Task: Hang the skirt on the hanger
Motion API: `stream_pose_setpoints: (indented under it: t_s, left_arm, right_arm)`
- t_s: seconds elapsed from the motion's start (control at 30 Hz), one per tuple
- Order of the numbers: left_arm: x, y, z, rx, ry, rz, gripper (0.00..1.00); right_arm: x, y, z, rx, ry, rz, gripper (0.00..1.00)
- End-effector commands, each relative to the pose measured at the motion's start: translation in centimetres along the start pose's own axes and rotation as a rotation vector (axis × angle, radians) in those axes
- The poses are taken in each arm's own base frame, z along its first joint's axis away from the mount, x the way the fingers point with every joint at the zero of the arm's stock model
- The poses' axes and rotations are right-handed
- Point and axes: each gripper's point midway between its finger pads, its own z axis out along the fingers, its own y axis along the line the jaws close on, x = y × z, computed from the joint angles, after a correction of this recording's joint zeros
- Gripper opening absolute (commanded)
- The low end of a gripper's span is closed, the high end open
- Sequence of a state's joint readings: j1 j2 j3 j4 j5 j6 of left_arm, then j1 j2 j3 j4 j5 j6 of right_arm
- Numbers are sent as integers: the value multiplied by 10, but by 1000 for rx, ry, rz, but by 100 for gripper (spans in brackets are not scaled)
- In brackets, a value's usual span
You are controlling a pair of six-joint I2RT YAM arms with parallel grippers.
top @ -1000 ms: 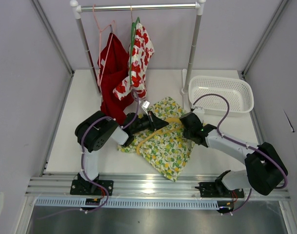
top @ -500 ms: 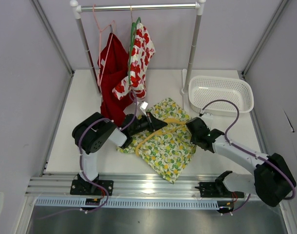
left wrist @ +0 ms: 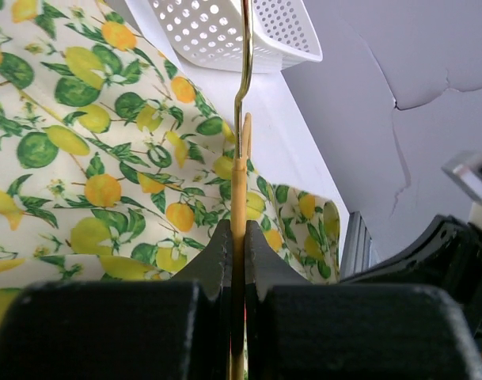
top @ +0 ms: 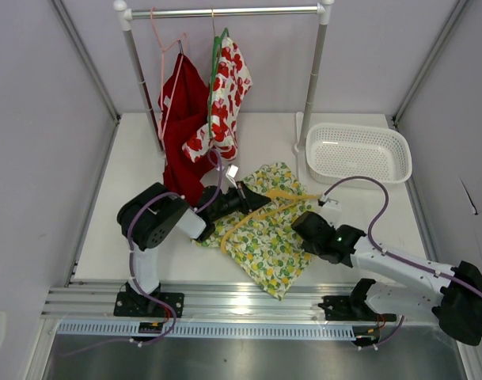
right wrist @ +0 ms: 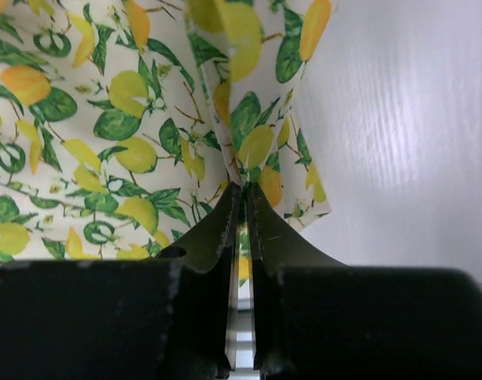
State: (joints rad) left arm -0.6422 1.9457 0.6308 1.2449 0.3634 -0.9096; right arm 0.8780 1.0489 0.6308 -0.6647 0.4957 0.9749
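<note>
Two tight grips are seen. The hanger (left wrist: 239,186) is clamped by left gripper (left wrist: 237,237); skirt (right wrist: 106,119) is pinched by right gripper (right wrist: 242,202).

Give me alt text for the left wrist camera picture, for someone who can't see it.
The left gripper is shut on the thin yellow-tan hanger, which runs straight up the middle of the view. The lemon-print skirt lies spread beneath it, with a white perforated basket beyond on the white table.
</note>
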Motion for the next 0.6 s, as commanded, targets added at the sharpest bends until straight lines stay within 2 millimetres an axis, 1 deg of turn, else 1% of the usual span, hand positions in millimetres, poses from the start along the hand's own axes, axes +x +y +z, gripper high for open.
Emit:
stream_pose_setpoints:
  t_s: [0.0,0.07,0.1,0.13,0.17,0.2,0.23,0.27,0.3,0.37,0.4,0.43,0.47,0.53,0.57]
  left_arm:
    - [-79,-103,-20,365,-337,154,1]
    - [-82,-104,-23,362,-346,154,1]
    - [-80,-104,-24,362,-340,151,1]
    - [-79,-104,-24,362,-338,149,1]
    - [-80,-106,-25,368,-337,146,1]
    - [-77,-106,-27,370,-328,145,1]
    - [-76,-106,-28,370,-323,144,1]
    - [-73,-106,-30,370,-316,143,1]
    - [-72,-108,-31,376,-312,146,1]
    - [-67,-116,-35,402,-287,166,1]
    - [-66,-118,-36,406,-283,173,1]
    - [-64,-122,-38,418,-274,187,1]
    - [-61,-122,-38,420,-261,190,1]
    - [-54,-120,-37,415,-235,192,1]
    - [-50,-121,-36,425,-222,194,1]
  right_arm:
    - [3,-21,0,110,-34,65,3]
    - [-4,-29,-3,114,-39,88,5]
    - [-11,-40,0,138,-40,127,5]
    - [-14,-44,0,133,-34,122,6]
    - [-21,-46,-4,116,-51,143,13]
    - [-26,-49,-5,119,-61,156,18]
    - [-35,-54,-5,128,-76,185,19]
    - [-38,-54,-6,116,-73,176,20]
    - [-40,-54,-5,112,-70,175,27]
    - [-41,-46,-5,83,-60,164,34]
    - [-42,-43,-6,74,-63,155,42]
    - [-42,-34,-11,43,-71,128,46]
    - [-47,-31,-15,41,-102,116,53]
    - [-54,-23,-23,14,-135,86,57]
    - [-62,-11,-31,-26,-155,70,58]
